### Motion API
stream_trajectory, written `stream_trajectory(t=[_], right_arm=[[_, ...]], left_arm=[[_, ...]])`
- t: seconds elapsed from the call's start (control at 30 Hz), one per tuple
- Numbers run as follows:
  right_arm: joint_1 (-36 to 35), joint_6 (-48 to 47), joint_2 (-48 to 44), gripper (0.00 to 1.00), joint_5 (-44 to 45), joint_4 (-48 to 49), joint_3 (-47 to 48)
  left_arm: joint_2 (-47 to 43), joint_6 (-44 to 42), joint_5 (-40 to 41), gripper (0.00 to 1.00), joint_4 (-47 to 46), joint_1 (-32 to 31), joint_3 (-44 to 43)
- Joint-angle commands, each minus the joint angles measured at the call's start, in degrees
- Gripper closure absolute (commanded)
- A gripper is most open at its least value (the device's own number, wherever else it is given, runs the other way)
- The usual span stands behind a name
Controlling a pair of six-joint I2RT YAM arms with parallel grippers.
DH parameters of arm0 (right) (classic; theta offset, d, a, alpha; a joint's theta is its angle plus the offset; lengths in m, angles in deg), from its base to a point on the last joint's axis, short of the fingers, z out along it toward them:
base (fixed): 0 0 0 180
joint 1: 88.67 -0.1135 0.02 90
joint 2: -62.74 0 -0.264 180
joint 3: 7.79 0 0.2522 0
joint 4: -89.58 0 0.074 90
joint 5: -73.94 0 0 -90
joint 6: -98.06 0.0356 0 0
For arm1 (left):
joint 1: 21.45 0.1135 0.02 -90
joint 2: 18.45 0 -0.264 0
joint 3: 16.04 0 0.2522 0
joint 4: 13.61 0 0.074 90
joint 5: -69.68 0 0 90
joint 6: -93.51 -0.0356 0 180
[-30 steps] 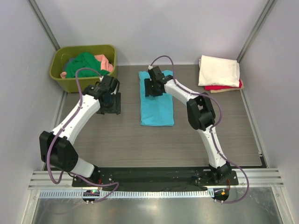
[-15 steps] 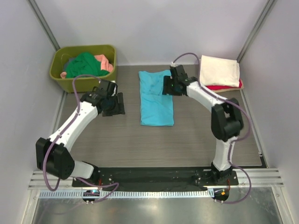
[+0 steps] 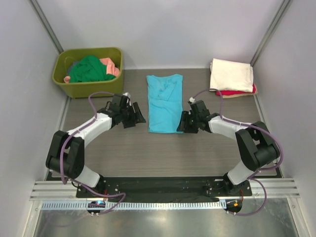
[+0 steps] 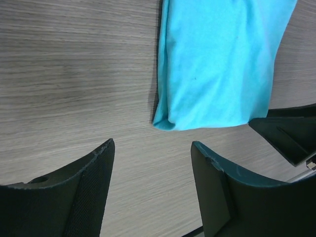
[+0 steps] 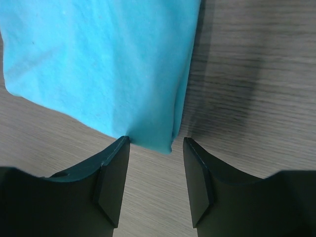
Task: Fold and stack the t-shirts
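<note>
While arms [image 3: 94,126] [image 3: 228,126] reach low, hands [image 3: 137,114] [image 3: 181,122] flank t-shirt [image 3: 165,101].

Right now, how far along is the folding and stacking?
Done: a cream-white t-shirt sits folded on a red t-shirt, far right. In hand: the turquoise t-shirt is folded into a long strip; the left gripper and right gripper, both open, are by its near corners. To do: its crosswise fold, stacking, then the dark green t-shirt and salmon-pink t-shirt in the olive tub.

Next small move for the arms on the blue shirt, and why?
Probably nudge the left gripper forward onto the near-left corner of the turquoise cloth t-shirt; it sits just short, while the right gripper straddles its corner. Both are open.
</note>
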Motion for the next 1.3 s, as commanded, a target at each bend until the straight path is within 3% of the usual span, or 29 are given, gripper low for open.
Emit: stream_trajectory(t=[0.0, 0.2, 0.33, 0.53, 0.63, 0.67, 0.7, 0.8, 1.03, 1.27], right_arm=[[0.05, 1.38, -0.34, 0.47, -2.57, 7.14, -0.48], [0.05, 1.29, 1.33, 0.48, -2.48, 8.20, -1.27], [0.14, 1.20, 2.65, 0.56, -2.84, 8.55, -1.71], [0.49, 1.11, 3.18, 0.80, -2.92, 8.99, -2.68], [0.49, 1.20, 3.35, 0.76, -3.01, 8.99, -3.03], [0.49, 1.20, 3.35, 0.72, -3.01, 8.91, -3.12], [0.49, 1.20, 3.35, 0.61, -3.01, 8.82, -3.29], [0.49, 1.20, 3.09, 0.52, -2.49, 8.82, -4.08], [0.67, 1.11, 3.26, 0.53, -2.22, 8.64, -5.58], [0.84, 0.94, 3.35, 0.53, -1.61, 8.90, -7.86]], left_arm=[[1.72, 1.96, -3.25, 0.36, -8.56, -0.56, 1.11], [4.09, 2.31, -3.35, 0.39, -10.68, -2.14, 1.63], [5.14, 2.40, -3.08, 0.42, -13.13, -2.67, 3.47], [7.43, 2.05, -3.70, 0.44, -15.86, -3.29, 4.62], [8.31, 1.96, -3.70, 0.45, -17.00, -3.90, 5.50], [8.83, 2.05, -3.70, 0.45, -17.44, -3.90, 5.76], [9.10, 2.13, -4.13, 0.45, -18.14, -3.99, 6.11], [10.33, 2.49, -4.66, 0.46, -18.33, -4.25, 6.55], [12.18, 2.57, -3.70, 0.52, -20.70, -4.43, 8.23], [14.55, 3.10, -4.22, 0.74, -21.75, -4.43, 8.23]])
